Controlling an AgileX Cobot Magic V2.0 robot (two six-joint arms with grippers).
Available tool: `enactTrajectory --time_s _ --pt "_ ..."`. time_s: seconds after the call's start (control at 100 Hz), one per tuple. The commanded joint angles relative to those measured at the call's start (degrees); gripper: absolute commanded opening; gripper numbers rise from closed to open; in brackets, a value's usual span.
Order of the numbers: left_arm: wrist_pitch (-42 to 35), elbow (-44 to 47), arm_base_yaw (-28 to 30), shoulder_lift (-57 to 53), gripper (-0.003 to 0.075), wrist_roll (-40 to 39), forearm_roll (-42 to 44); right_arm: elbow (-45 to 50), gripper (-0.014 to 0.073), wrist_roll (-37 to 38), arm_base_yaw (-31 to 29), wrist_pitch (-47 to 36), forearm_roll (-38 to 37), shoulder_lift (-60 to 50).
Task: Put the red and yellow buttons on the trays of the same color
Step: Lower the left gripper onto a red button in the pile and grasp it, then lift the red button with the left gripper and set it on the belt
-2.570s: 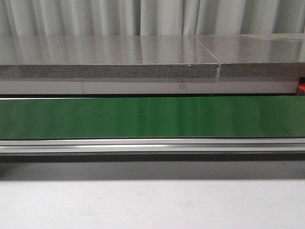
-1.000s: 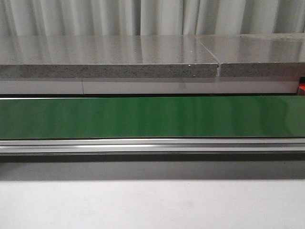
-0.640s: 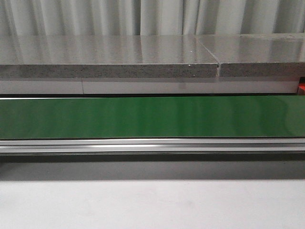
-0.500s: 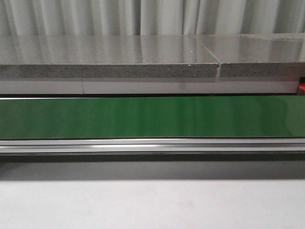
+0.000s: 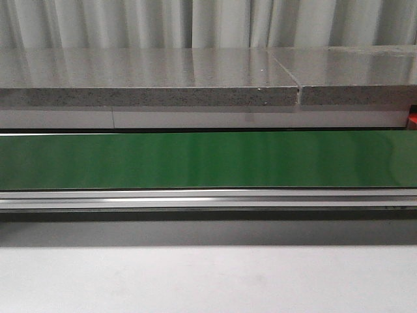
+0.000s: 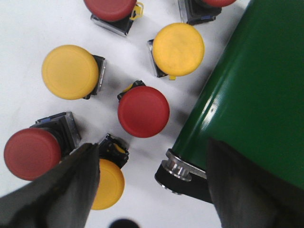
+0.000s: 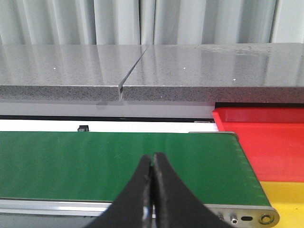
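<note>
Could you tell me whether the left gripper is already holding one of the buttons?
No, the left gripper is open above the buttons, its fingers spread wide with nothing between them.

Left gripper (image 6: 147, 190): seen only in left wrist view, lower part of frame. Two dark fingers (image 6: 61, 190) spread wide, one at lower left, other at lower right; clear gap between them, nothing held. Fingers blurred, close to lens.

Right gripper (image 7: 152, 190): seen only in right wrist view, bottom centre of frame. Two dark curved fingers (image 7: 137, 194) pressed together, tips meeting, nothing between them.

Front view: no arm or gripper in frame.
</note>
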Motion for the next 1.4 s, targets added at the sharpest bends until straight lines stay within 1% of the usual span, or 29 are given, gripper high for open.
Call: enactTrajectory --time_s 0.0,0.2,0.43,0.64,0.85,1.02,1.07,1.12,1.29,1.39 --pt "0.37 -3.31 0.09 0.73 0.0471 0.07 -0.99 -0.82 -0.0066 -0.18 0.03 -4.34 -0.72 -0.65" --pt "2.42 -6.21 0.09 4.92 0.0471 0.07 -0.99 -0.82 -0.0066 -0.18 0.03 -4.34 -0.72 -0.65" --pt "3.11 -6.35 0.09 8.14 0.0471 0.07 -0.75 -0.82 -0.0066 -0.18 0.03 -4.34 -0.72 -0.65" --pt "0.34 -6.35 0.44 9.09 0.0471 0.07 -0.79 -0.82 -0.0066 -0.18 0.03 -4.34 -0.72 -0.65" --pt "0.87 -6.35 0.49 11.27 0.0471 0.07 -0.40 -0.82 -0.0066 -0.18 0.03 -4.34 -0.72 -0.65" --pt "-0.29 -6.35 0.49 12.58 0.0468 0.07 -0.42 -0.82 -0.0066 -0.18 0.03 -4.34 -0.72 -0.65" --pt "-0.49 -6.35 0.49 12.69 0.0449 0.07 -0.42 -0.82 -0.0066 -0.18 0.03 -4.34 -0.72 -0.65" --pt "-1.01 -6.35 0.49 12.69 0.0412 0.07 -0.42 -0.82 -0.0066 -0.18 0.03 -4.34 -0.72 -0.65" --pt "-2.23 -6.35 0.49 12.69 0.0219 0.17 -0.42 -0.82 -0.0066 -0.18 0.03 -4.34 -0.72 -0.65" --pt "-2.32 -6.35 0.49 12.69 0.0144 0.17 -0.29 -0.82 -0.0066 -0.18 0.03 -4.34 -0.72 -0.65"
